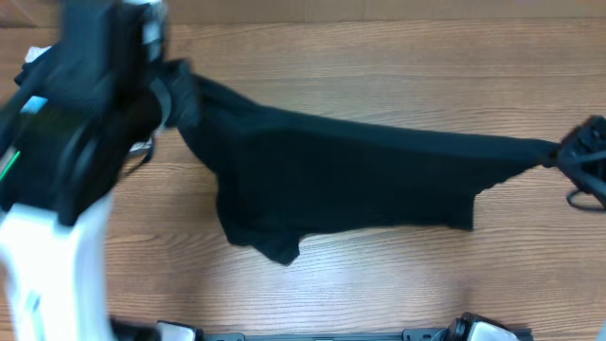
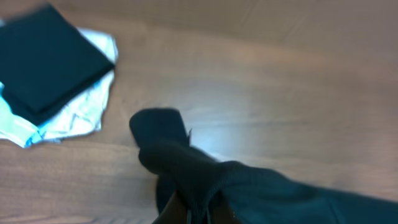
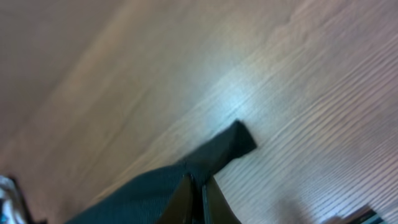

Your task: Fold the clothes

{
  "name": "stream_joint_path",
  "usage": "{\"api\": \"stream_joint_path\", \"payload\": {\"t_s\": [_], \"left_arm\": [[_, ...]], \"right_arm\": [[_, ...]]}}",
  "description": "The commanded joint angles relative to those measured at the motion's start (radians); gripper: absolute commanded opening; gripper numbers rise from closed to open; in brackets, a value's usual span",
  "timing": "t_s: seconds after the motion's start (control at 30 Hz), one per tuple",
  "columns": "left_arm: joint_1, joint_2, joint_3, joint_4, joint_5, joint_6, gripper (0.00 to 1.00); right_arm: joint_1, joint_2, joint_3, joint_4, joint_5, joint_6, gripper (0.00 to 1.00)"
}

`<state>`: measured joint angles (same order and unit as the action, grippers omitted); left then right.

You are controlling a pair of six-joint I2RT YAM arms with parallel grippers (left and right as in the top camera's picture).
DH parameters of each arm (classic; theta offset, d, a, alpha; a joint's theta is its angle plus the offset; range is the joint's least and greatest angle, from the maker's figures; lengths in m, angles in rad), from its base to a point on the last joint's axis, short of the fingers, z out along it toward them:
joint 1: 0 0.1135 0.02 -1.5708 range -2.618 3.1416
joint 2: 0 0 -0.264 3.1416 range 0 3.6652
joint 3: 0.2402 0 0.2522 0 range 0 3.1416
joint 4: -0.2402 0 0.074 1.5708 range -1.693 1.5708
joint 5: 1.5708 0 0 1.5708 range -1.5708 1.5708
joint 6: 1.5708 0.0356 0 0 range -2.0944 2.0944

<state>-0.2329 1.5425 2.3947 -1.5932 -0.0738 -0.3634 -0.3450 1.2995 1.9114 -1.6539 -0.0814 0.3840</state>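
Shirt [image 1: 350,175]: black, stretched wide between both grippers over the table [image 1: 379,57], lower edge sagging.
Left gripper [image 1: 178,95]: clenched on one end of the shirt, with fabric bunched at the tips.
Right gripper [image 1: 566,156]: clenched on the opposite end, with a corner poking past the jaws.
Left wrist view: dark folded garment [image 2: 50,62] laid on a pale garment [image 2: 87,109], well apart from the shirt.

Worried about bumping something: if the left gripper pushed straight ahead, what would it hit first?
Its own pinched black shirt corner, then probably bare table; the folded pile sits off to one side.
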Motion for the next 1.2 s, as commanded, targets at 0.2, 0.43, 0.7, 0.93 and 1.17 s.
{"api": "stream_joint_path", "payload": {"t_s": [0.2,0.43,0.7,0.93,1.17], "left_arm": [[0.01,-0.391,0.033,0.035,-0.03,-0.035,0.04],[0.01,-0.51,0.08,0.018,-0.002,-0.07,0.04],[0.01,-0.52,0.132,-0.033,0.014,-0.098,0.04],[0.01,-0.449,0.012,-0.032,0.013,-0.096,0.04],[0.01,-0.296,-0.069,0.04,0.01,-0.059,0.04]], "right_arm": [[0.002,-0.161,0.24,-0.04,0.005,0.006,0.04],[0.002,-0.251,0.262,-0.04,-0.044,0.009,0.04],[0.002,-0.332,0.262,-0.04,-0.058,0.013,0.04],[0.002,-0.331,0.174,-0.04,-0.048,0.013,0.04],[0.002,-0.268,0.051,-0.031,0.034,0.013,0.04]]}}
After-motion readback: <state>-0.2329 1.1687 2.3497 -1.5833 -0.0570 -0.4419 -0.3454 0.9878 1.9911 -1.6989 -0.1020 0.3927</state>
